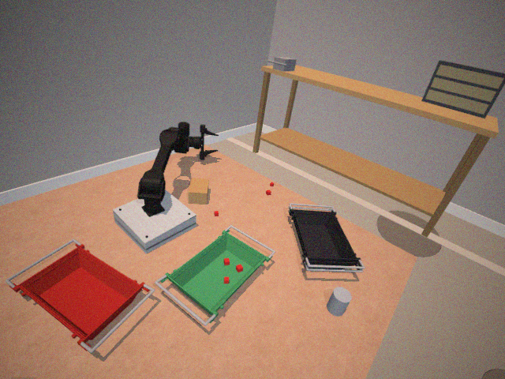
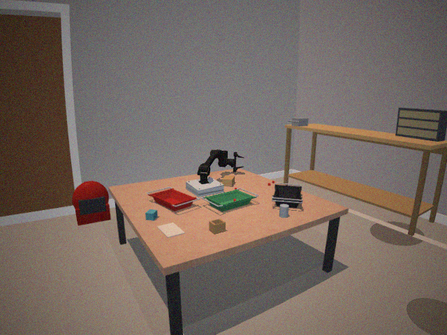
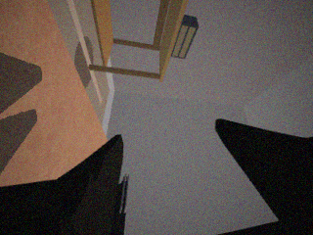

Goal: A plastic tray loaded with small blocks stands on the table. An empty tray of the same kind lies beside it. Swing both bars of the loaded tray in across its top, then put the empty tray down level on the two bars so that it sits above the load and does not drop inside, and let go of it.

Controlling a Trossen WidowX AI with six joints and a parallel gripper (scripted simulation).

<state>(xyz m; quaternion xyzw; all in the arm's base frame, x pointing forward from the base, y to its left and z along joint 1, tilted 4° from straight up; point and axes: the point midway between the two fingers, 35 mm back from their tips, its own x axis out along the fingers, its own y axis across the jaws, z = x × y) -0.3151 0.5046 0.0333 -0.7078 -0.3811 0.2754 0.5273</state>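
The green tray (image 1: 196, 285) (image 2: 230, 206) holds three small red blocks (image 1: 226, 261) on its floor. Its wire bars (image 1: 182, 303) (image 1: 252, 239) stand out over its two ends. A red tray (image 1: 87, 298) (image 2: 173, 198) lies to the left of it in the top view, empty, its bars also out. A black tray (image 1: 326, 240) (image 2: 288, 190), also empty, lies to the right, with wire bars at both ends. My gripper (image 1: 218, 142) (image 2: 244, 162) (image 3: 169, 131) is open and empty, raised beyond the robot base, far from all the trays.
Three loose red blocks (image 1: 215, 213) (image 1: 267, 192) (image 1: 271, 184) lie on the table. A tan box (image 1: 198, 191) stands beside the white base (image 1: 155, 222). A grey cylinder (image 1: 338, 302) stands near the black tray. A blue block (image 2: 151, 214), white sheet (image 2: 170, 229) and brown box (image 2: 217, 226) lie in front.
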